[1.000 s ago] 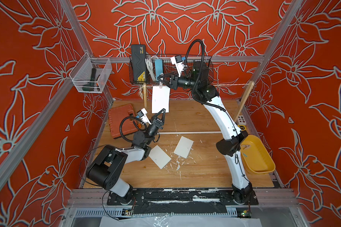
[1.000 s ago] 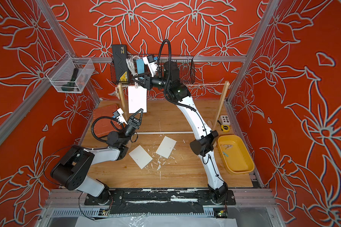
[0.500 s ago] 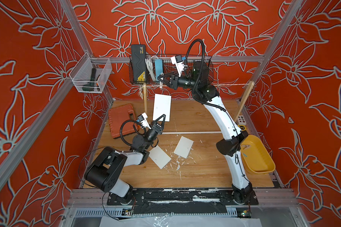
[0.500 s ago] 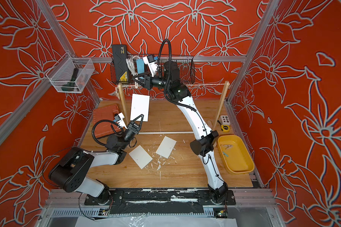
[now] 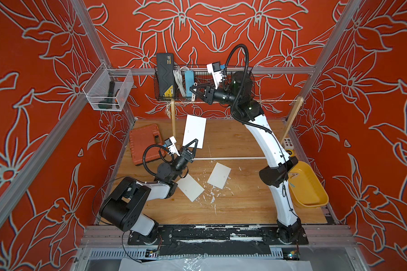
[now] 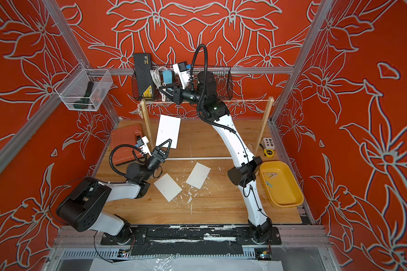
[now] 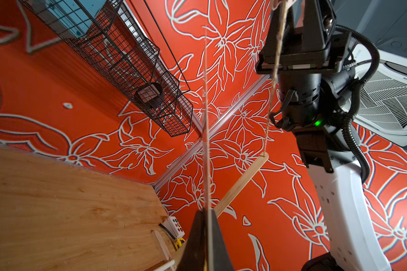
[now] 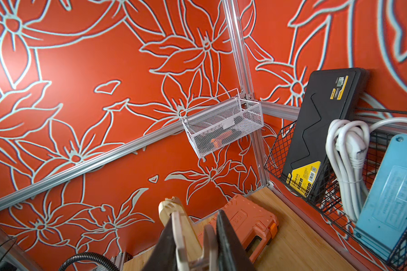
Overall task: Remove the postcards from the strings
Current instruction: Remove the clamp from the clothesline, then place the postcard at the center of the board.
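Note:
In both top views my left gripper (image 5: 194,143) (image 6: 167,143) is shut on the lower edge of a white postcard (image 5: 195,130) (image 6: 168,130), held upright below the string (image 5: 275,100) (image 6: 244,101) and clear of it. The left wrist view shows this card edge-on (image 7: 206,140) between the shut jaws (image 7: 206,212), with the twine (image 7: 271,93) beyond. Two more postcards (image 5: 189,187) (image 5: 219,175) lie flat on the table. My right gripper (image 5: 193,90) (image 8: 195,218) is up at the string near the left upright (image 5: 173,119), shut on a pale clothespeg (image 8: 179,234).
An orange tool case (image 5: 146,140) lies at the back left. A yellow tray (image 5: 308,187) sits at the right edge, with a button box (image 5: 287,142) behind it. A black wire basket (image 5: 197,77) hangs on the back wall. The stand's white rod (image 5: 230,158) crosses the table.
The postcard has come off the string. My left gripper has carried it down and toward the front. My right gripper has stayed at the string and closed a little more.

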Controlling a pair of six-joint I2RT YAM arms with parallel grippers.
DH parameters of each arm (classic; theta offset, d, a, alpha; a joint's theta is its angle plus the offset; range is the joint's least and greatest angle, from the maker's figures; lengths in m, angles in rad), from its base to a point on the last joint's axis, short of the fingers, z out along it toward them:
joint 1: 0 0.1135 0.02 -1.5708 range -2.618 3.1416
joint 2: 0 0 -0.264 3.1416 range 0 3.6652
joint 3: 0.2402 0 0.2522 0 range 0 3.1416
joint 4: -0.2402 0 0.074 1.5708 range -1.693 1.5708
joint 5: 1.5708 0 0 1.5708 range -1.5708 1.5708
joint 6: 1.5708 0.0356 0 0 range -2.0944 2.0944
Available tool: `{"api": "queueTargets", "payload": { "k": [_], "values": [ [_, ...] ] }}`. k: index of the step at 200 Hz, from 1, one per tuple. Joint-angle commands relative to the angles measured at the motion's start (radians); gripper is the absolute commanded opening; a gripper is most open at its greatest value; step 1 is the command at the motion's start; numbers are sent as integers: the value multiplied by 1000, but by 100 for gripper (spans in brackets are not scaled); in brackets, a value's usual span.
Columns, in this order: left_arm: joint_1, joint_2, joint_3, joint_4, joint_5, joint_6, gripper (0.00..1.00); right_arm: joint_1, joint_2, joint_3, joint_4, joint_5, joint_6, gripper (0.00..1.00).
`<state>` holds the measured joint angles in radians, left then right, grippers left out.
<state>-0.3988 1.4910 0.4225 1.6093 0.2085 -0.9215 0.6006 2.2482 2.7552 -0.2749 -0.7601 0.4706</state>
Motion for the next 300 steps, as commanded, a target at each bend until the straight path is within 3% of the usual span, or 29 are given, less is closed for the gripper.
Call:
{"api": "queueTargets", "payload": {
  "k": [1,114,155,221,300],
  "values": [
    [5,-33,-9,83,24,-12,0,-1,-43,-3,34,14,3,27],
    [-37,-93,-29,-81,74,4,0,-22,-182,-104,-37,44,-83,27],
    [-77,-120,-31,-176,93,30,0,-22,-282,-222,-43,6,-123,27],
    [-210,-72,-54,-218,83,32,0,-25,-562,-597,-6,28,-193,28],
    [-396,196,2,-108,87,-44,0,-72,-931,-1132,34,179,-245,28]
  ]
}}
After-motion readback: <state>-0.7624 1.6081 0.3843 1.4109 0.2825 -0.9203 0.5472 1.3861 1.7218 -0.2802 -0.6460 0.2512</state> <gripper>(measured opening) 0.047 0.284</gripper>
